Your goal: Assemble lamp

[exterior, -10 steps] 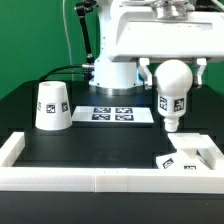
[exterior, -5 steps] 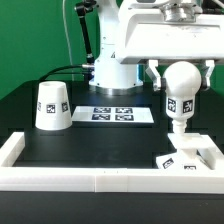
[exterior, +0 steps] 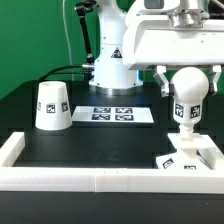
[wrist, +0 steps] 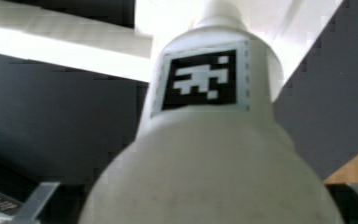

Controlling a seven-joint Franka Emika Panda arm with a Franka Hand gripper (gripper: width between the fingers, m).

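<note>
Black table (exterior: pixel 100 140) is recorded as the work surface, bounded at the front by a white rail (exterior: pixel 100 180). The white arm (exterior: pixel 120 50) stands just behind the marker board (exterior: pixel 120 114), which lies flat on the table.

- Shade (exterior: pixel 52 106): upright, narrow end up, tag facing the camera. It stands beside the marker board, toward the exterior view's left, not touching it.
- Base (exterior: pixel 185 157): flat on the table, in front of the marker board and toward the exterior view's right, against the rail corner.
- Bulb (exterior: pixel 190 98): held off the table, ball head up and stem down, beyond the marker board's end on the exterior view's right and directly over the base. Contact between stem tip and base cannot be determined.
- Gripper (exterior: pixel 190 80): jaws are closed against the ball head from both sides, so the bulb is gripped.

In the wrist view, the bulb (wrist: pixel 202 150) fills the frame, with its tag visible.
</note>
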